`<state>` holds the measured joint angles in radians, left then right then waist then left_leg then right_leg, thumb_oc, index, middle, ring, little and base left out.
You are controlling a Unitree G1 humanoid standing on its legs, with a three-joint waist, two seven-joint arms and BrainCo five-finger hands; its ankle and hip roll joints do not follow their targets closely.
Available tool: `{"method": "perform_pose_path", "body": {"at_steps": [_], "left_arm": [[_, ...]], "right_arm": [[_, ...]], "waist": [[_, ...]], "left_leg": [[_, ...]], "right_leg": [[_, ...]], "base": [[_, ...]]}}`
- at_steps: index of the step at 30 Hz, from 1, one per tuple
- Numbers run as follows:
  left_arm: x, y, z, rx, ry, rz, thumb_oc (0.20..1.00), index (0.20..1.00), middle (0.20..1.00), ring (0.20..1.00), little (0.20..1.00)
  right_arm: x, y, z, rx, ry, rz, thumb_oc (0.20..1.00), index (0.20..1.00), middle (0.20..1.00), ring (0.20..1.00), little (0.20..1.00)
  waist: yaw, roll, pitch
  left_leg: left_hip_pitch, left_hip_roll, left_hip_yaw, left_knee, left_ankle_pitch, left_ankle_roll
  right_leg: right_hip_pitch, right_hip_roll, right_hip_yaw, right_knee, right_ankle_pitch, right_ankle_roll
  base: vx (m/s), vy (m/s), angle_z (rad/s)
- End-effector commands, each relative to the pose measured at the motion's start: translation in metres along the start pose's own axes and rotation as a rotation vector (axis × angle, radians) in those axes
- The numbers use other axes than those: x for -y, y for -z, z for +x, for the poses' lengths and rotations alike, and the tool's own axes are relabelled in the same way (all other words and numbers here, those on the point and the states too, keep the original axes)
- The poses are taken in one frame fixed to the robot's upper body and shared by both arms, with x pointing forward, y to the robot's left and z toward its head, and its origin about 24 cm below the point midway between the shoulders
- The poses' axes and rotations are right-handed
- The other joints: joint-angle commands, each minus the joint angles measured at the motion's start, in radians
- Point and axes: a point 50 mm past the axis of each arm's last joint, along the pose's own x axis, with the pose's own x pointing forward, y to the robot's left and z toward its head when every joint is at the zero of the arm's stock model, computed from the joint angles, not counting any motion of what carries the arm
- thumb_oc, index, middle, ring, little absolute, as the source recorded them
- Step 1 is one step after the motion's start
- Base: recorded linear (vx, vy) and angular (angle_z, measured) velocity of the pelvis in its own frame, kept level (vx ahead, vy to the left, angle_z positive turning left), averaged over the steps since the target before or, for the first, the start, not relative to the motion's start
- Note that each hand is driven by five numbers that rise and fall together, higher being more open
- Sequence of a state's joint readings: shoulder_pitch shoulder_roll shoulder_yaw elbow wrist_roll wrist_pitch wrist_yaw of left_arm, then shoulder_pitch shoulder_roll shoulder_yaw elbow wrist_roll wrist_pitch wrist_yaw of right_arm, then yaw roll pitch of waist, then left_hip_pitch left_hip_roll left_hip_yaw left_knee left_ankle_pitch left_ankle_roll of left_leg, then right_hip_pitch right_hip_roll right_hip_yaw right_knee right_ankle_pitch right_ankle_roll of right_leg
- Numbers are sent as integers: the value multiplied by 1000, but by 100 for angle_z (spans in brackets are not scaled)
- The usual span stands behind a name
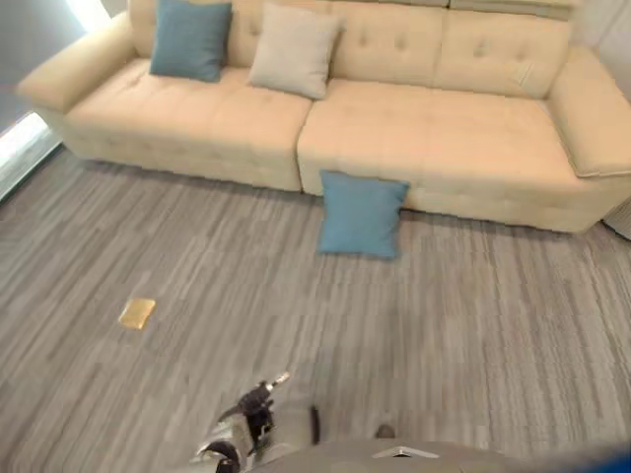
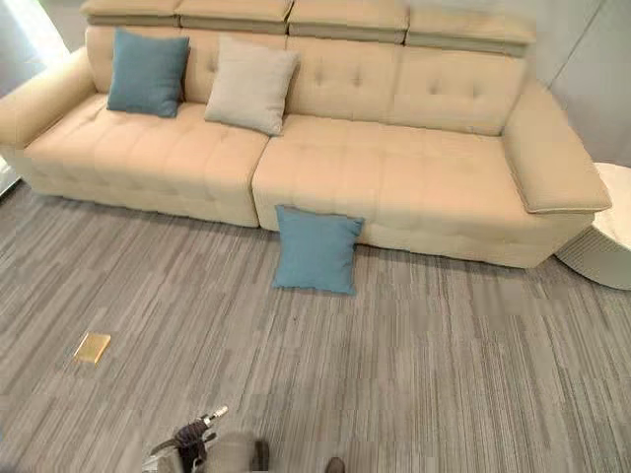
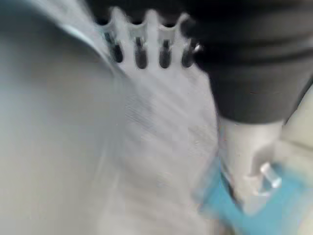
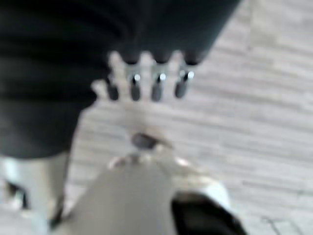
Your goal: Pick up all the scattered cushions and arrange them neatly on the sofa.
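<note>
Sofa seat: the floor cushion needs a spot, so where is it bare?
The sofa is bare across its right seat, up to the right armrest. The left seat is crowded: a blue cushion and a beige cushion lean there. The fallen blue cushion leans against the front.

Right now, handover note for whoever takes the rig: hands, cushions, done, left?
Left hand: fingers straight, holding nothing, low near the floor.
Right hand: fingers straight, empty too.
Sofa: blue cushion and beige cushion lean upright on the backrest at the robot's left end.
Second blue cushion is on the floor, propped against the sofa front near the middle seam.
Small yellow item lies on the floor to the left.
Done: two cushions placed. Left: pick up the floor cushion and set it beside the others.
</note>
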<state>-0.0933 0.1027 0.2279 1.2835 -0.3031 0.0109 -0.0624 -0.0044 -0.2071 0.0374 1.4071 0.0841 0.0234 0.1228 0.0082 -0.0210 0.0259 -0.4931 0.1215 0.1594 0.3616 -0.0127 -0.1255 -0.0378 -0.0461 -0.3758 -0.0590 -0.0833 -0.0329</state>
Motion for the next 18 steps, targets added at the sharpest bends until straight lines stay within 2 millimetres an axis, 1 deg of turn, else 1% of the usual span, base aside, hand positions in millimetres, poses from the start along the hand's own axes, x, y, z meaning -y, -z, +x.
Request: {"method": "perform_pose_path", "body": {"at_steps": [1, 2, 3, 4, 5, 6, 7, 8, 9, 10, 11, 12, 13, 14, 15, 16, 17, 18], "left_arm": [[-6, 45, -6, -138, -60, -9, 1000, 1000, 1000, 1000, 1000], [-19, 53, -10, -154, -115, -34, 1000, 1000, 1000, 1000, 1000], [-19, 53, -10, -154, -115, -34, 1000, 1000, 1000, 1000, 1000], [-22, 50, -9, -152, -115, -18, 1000, 1000, 1000, 1000, 1000], [-24, 45, -9, -147, -116, 8, 1000, 1000, 1000, 1000, 1000], [-24, 45, -9, -147, -116, 8, 1000, 1000, 1000, 1000, 1000], [-23, 41, -8, -136, -112, 34, 1000, 1000, 1000, 1000, 1000], [-17, 27, -4, -105, -97, 111, 1000, 1000, 1000, 1000, 1000], [-17, 27, -4, -105, -97, 110, 1000, 1000, 1000, 1000, 1000], [-10, 10, -1, -56, -86, 139, 1000, 1000, 1000, 1000, 1000], [-6, 2, 0, -21, -78, 143, 1000, 1000, 1000, 1000, 1000], [-6, 2, 0, -21, -78, 143, 1000, 1000, 1000, 1000, 1000], [0, -7, 1, 26, -57, 143, 1000, 1000, 1000, 1000, 1000], [4, -11, 1, 46, -42, 148, 1000, 1000, 1000, 1000, 1000], [13, -20, 2, 92, -15, 166, 1000, 1000, 1000, 1000, 1000], [15, -22, 2, 101, -12, 176, 1000, 1000, 1000, 1000, 1000], [15, -22, 2, 100, -11, 176, 1000, 1000, 1000, 1000, 1000], [16, -20, 2, 95, -10, 188, 1000, 1000, 1000, 1000, 1000]], "right_arm": [[-3, 25, -1, -31, 42, 91, 1000, 1000, 1000, 1000, 1000], [-6, 29, -2, -6, 39, 184, 1000, 1000, 1000, 1000, 1000], [-6, 29, -2, -6, 39, 184, 1000, 1000, 1000, 1000, 1000], [-14, 15, 0, 53, 17, 243, 1000, 1000, 1000, 1000, 1000], [-16, 4, 1, 84, 21, 241, 1000, 1000, 1000, 1000, 1000], [-16, 4, 1, 84, 21, 241, 1000, 1000, 1000, 1000, 1000], [-16, 0, 1, 99, 27, 218, 1000, 1000, 1000, 1000, 1000], [-19, -10, 1, 133, 34, 154, 1000, 1000, 1000, 1000, 1000], [-19, -10, 1, 133, 34, 154, 1000, 1000, 1000, 1000, 1000], [-22, -15, 1, 148, 39, 115, 1000, 1000, 1000, 1000, 1000], [-22, -16, 1, 155, 46, 106, 1000, 1000, 1000, 1000, 1000], [-22, -16, 1, 154, 46, 106, 1000, 1000, 1000, 1000, 1000], [-22, -16, 1, 158, 54, 104, 1000, 1000, 1000, 1000, 1000], [-21, -16, 1, 161, 55, 100, 1000, 1000, 1000, 1000, 1000], [-21, -15, 1, 160, 59, 87, 1000, 1000, 1000, 1000, 1000], [-19, -14, 0, 157, 66, 82, 1000, 1000, 1000, 1000, 1000], [-19, -14, 0, 157, 67, 82, 1000, 1000, 1000, 1000, 1000], [-18, -13, 0, 153, 72, 83, 1000, 1000, 1000, 1000, 1000]], "waist": [[13, -19, -52], [17, -42, -60], [16, -42, -62], [18, -53, -62], [22, -52, -56], [22, -52, -57], [20, -54, -54], [7, -42, -44], [8, -41, -47], [-2, -27, -32], [-5, -25, -24], [-5, -25, -24], [-9, -25, -16], [-10, -25, -11], [-20, -36, 2], [-26, -41, 7], [-25, -39, 12], [-30, -41, 16]], "left_leg": [[162, -8, -37, -200, 50, 21], [205, -43, -45, -224, 42, 66], [203, -43, -46, -227, 45, 66], [227, -49, -30, -254, 47, 93], [252, -59, -19, -277, 44, 118], [251, -59, -19, -277, 44, 118], [255, -73, -14, -278, 32, 141], [263, -77, -22, -281, 19, 163], [260, -76, -22, -282, 20, 163], [278, -72, -26, -292, 10, 170], [296, -74, -26, -300, 1, 169], [295, -73, -26, -300, 1, 169], [319, -80, -29, -312, -9, 168], [331, -85, -31, -317, -16, 167], [373, -118, -44, -321, -47, 170], [395, -137, -49, -321, -67, 172], [401, -135, -49, -320, -70, 172], [422, -147, -56, -320, -84, 172]], "right_leg": [[142, -56, 36, -28, 6, 100], [173, -80, 29, -12, -9, 138], [171, -79, 28, -13, -8, 138], [161, -110, 17, 78, -12, 162], [105, -152, 17, 196, 7, 179], [105, -152, 17, 196, 7, 179], [70, -191, 10, 285, 58, 199], [-12, -228, 23, 447, 108, 185], [-14, -226, 23, 445, 110, 184], [-89, -229, 41, 488, 122, 161], [-115, -218, 49, 454, 105, 150], [-115, -218, 49, 454, 106, 150], [-132, -195, 51, 385, 85, 140], [-143, -181, 51, 348, 81, 139], [-194, -145, 69, 210, 114, 142], [-221, -135, 78, 164, 148, 145], [-213, -132, 77, 160, 149, 145], [-227, -125, 80, 129, 168, 149]], "base": [[644, 547, 27], [571, 469, -11], [494, 478, 8], [247, 356, 10], [249, 355, -2], [137, 294, -32], [144, 322, -51], [143, 321, -39], [175, 332, -12], [138, 173, 24], [140, 173, 21], [151, 73, 11], [164, 48, 3], [359, 66, 22], [395, 56, 18], [324, 36, 0], [231, 24, -16], [368, 11, -7]]}}
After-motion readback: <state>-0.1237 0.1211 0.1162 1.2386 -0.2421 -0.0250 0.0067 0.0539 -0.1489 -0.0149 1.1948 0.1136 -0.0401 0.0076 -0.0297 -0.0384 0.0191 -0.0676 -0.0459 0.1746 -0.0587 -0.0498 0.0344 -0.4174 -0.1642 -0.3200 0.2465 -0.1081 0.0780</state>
